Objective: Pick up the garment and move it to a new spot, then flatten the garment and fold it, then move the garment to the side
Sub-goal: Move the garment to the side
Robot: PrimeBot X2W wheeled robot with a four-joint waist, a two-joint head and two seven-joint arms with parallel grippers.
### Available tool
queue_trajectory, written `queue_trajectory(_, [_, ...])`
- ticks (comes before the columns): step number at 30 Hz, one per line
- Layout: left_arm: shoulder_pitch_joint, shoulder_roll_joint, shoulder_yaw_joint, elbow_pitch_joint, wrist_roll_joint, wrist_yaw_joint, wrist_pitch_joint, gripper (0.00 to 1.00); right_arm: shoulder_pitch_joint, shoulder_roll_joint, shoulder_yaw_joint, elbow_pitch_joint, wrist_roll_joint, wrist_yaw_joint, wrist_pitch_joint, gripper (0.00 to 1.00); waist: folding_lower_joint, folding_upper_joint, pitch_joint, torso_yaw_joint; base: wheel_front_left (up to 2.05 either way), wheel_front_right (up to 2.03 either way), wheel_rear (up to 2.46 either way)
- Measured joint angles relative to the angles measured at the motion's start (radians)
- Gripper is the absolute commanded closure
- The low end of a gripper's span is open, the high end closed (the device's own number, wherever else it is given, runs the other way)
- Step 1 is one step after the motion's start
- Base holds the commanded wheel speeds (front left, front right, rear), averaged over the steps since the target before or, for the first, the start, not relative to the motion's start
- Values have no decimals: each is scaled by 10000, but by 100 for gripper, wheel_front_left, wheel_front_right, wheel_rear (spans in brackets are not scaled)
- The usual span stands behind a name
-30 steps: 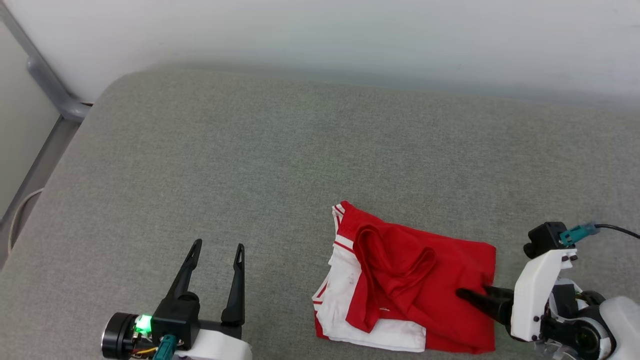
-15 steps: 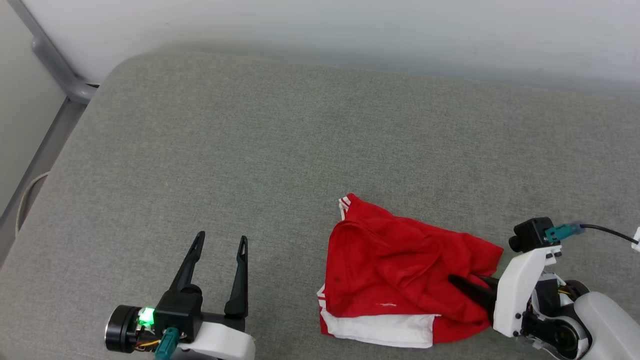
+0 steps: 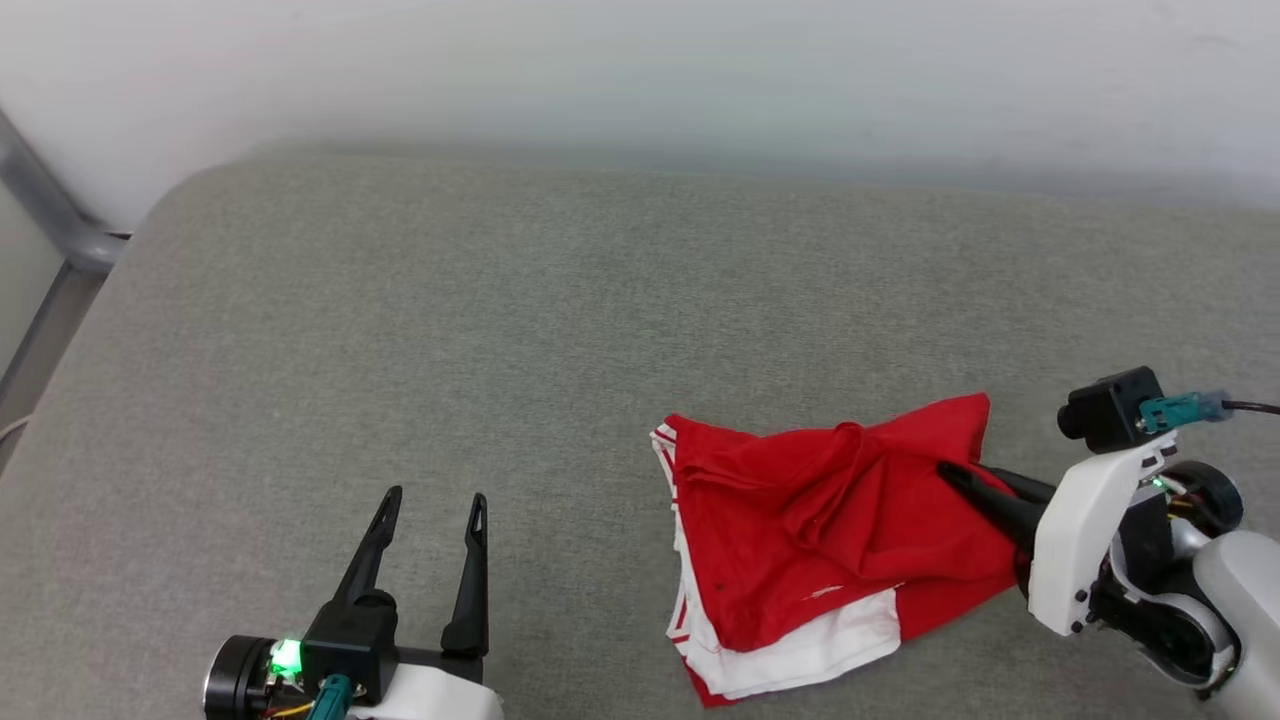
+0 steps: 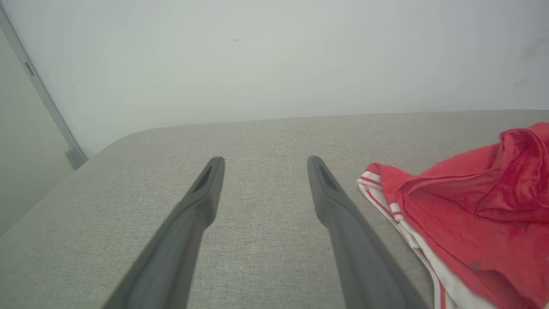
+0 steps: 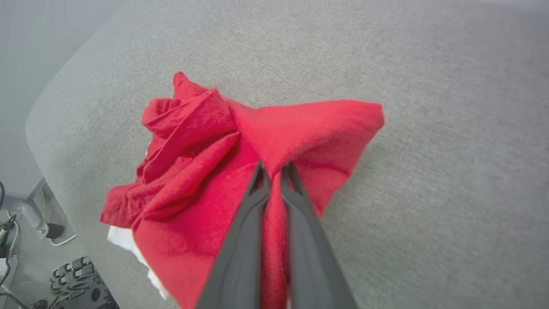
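Grey fabric cushion (image 3: 500,330) below a white wall (image 3: 640,60); grey metal tube (image 3: 60,225) at left.

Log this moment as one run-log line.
stage: pick-up | right pincer: shut on jersey | left pincer: open, clear of jersey | jersey: crumpled on cushion

The left hand (image 3: 436,497) sits low, its two dark fingers spread wide and pointing forward. The right hand (image 3: 948,470) reaches in sideways, fingers pinched together on a fold of the garment (image 3: 800,530).
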State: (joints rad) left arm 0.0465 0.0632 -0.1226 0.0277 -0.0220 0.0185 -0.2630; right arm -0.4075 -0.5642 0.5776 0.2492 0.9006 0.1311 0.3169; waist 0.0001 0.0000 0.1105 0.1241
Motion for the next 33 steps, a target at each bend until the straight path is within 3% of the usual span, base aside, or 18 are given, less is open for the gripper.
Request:
queue_trajectory(9, [96, -15, 151, -196, -13, 29, 0, 0, -520, -1325, 61, -1172, -418, 0, -77, 100, 0, 0, -71, -1231, 0, 0, 0])
queue_trajectory(17, [-343, -12, 163, -370, 94, -12, 0, 0, -1069, -2027, 92, -1256, -1164, 2, -100, 100, 0, 0, 412, -2241, 0, 0, 0])
queue_trajectory(24, [-900, 115, 174, -683, 192, -13, 0, 0, -1855, -2976, 42, -111, -1927, 4, -802, 100, 1, 0, 1335, -2487, 0, 0, 0])
queue_trajectory(33, [-1645, 169, 107, -1231, 196, -23, 0, 0, -2750, -4178, -617, 1977, -2336, 4, -1801, 100, 1, 0, 2796, -2158, 0, 0, 0])
